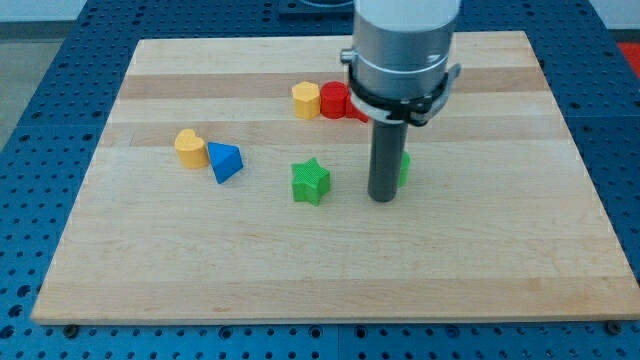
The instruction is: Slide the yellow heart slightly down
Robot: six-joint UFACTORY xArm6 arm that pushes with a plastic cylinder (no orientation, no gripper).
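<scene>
No jaws on this rig, nothing held: the rod's tip [382, 198] sits mid-bench [480, 280], just beside a green block [404, 168] and right of the green star [311, 182]. The yellow heart [188, 147] lies well apart at the view's left, touching the blue block [225, 161]. Judging by this, the push is not yet begun; approach and push remain.

We see our arm [403, 45] coming down from the view's top, right of centre, its silver-grey cylinder ringed by a dark collar. Below it our dark rod [385, 155] stands upright, and my tip [383, 198] meets the surface.
</scene>
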